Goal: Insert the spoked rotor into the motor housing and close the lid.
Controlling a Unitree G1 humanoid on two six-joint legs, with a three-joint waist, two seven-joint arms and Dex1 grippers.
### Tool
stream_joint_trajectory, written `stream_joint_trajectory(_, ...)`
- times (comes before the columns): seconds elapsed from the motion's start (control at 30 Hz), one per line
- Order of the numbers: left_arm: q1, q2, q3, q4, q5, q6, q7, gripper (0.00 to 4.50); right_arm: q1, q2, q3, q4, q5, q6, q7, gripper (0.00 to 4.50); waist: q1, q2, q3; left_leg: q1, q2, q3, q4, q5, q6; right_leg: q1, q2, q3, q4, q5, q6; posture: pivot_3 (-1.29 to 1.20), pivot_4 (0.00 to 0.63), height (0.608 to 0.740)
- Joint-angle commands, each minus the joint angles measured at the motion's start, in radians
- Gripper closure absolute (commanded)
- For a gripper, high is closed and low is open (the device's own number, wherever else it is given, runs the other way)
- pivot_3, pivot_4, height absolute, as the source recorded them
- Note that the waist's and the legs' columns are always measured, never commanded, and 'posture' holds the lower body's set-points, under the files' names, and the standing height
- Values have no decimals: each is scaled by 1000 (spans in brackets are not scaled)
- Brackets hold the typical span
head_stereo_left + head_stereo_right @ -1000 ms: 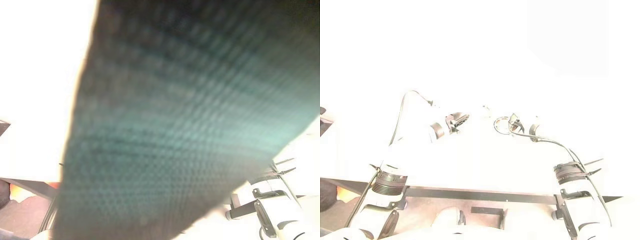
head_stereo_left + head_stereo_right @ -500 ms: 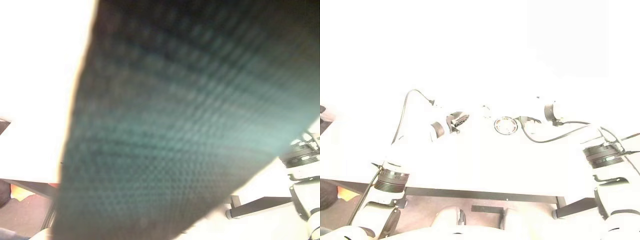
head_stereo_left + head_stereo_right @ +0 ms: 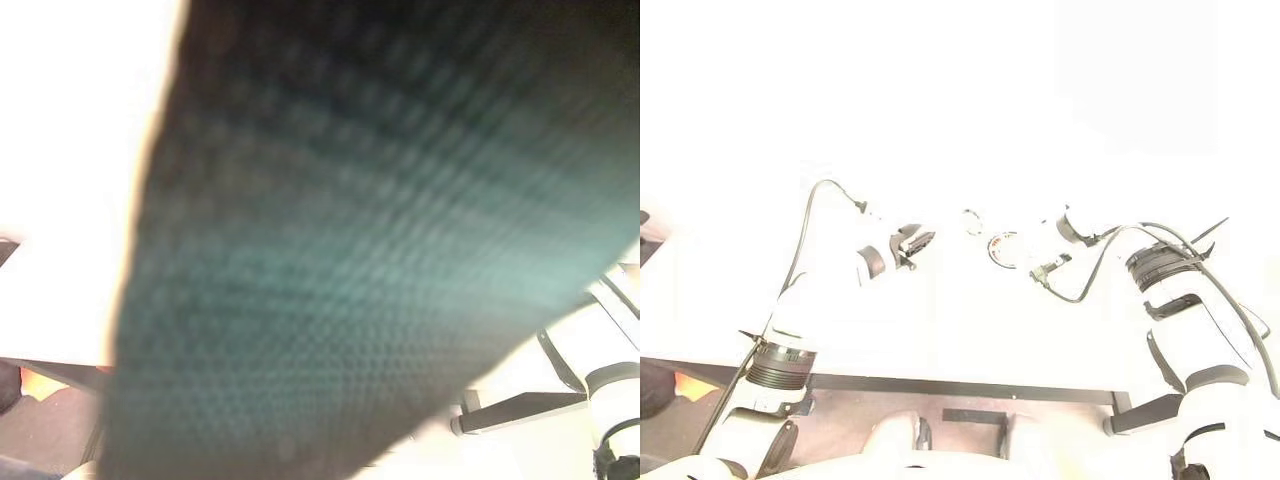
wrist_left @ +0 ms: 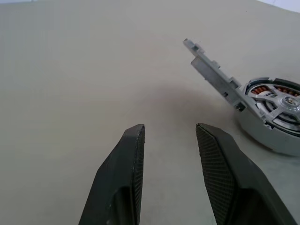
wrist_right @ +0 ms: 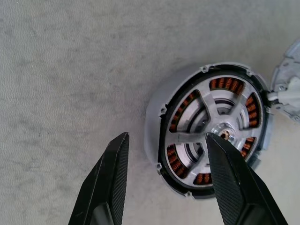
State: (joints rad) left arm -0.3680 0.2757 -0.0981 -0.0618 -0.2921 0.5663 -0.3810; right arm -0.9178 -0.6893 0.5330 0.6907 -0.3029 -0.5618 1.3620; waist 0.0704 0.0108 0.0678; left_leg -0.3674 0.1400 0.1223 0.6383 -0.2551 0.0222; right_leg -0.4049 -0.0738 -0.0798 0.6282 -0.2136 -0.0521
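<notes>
The round grey motor housing [image 5: 159, 117] lies on the pale table, and the spoked rotor [image 5: 216, 125] sits inside it, ringed by copper coils. Its hinged lid [image 4: 216, 77] stands tilted up, open, at the housing's far side. My right gripper [image 5: 166, 135] hangs open above the housing, pointing steeply down, with nothing held. My left gripper [image 4: 168, 126] is open and empty too, low over bare table, a short way to the left of the housing [image 4: 274, 123]. In the right eye view both grippers flank the housing [image 3: 1002, 248].
A dark teal, blurred band [image 3: 380, 240] covers most of the left eye view. The table's front edge [image 3: 960, 385] runs below both arms. A black cable [image 3: 1080, 290] loops from my right wrist just right of the housing.
My right gripper has let go at the rotor, opened, risen and rolled its wrist. The right forearm swung out to the right and back. The left arm has stayed put.
</notes>
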Motion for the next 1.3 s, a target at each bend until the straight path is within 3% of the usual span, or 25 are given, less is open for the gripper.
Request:
stream_joint_trajectory(0.03, -6, 10, 33, -62, 6, -5, 7, 2665, -25, 15, 8, 47, -29, -52, -17, 1594, -1, 0, 0, -1, 0, 0, 2, -1, 1, 0, 0, 0, 1, 0, 0, 0, 0, 740)
stream_joint_trajectory(0.17, 2, 14, 40, -75, 11, 2, 7, 2665, -48, 25, 17, 119, -83, -96, -67, 1594, -3, 0, 0, 0, 1, 1, 5, -1, 2, 1, 0, 0, 1, 0, 0, 0, 0, 740)
stream_joint_trajectory(0.53, 20, 10, 20, -84, 34, 19, 7, 2665, -43, -13, -25, 105, -45, -111, -42, 1594, -2, 0, 0, 2, 4, 1, 5, 5, -2, 2, 0, -1, 5, 0, 0, 0, 0, 740)
stream_joint_trajectory(0.8, 14, 9, 25, -84, 41, 25, 8, 2665, -15, 32, 22, 166, -123, -115, -107, 1594, -5, -1, 0, 1, 4, 2, 5, 5, -2, 0, 1, -1, 8, 0, 0, 0, 0, 740)
stream_joint_trajectory(0.9, 23, 10, 30, -90, 43, 25, 12, 2665, -30, 45, 28, 191, -139, -128, -124, 2203, -10, -2, -1, 4, 5, 2, 5, 6, -4, 1, 0, -1, 8, 0, 0, 0, 0, 740)
stream_joint_trajectory(1.13, 41, -12, 50, -103, 38, 28, 38, 2665, -65, 56, 25, 225, -153, -170, -154, 4392, -25, -5, -2, 6, 7, 3, 5, 6, -10, 5, 1, -2, 8, 0, 1, 0, 0, 740)
stream_joint_trajectory(1.3, 45, -24, 50, -100, 43, 23, 45, 2665, -80, 57, 22, 246, -153, -202, -158, 4480, -31, -6, -1, 5, 7, 3, 5, 7, -10, 5, 1, -2, 7, 0, 1, 0, 0, 740)
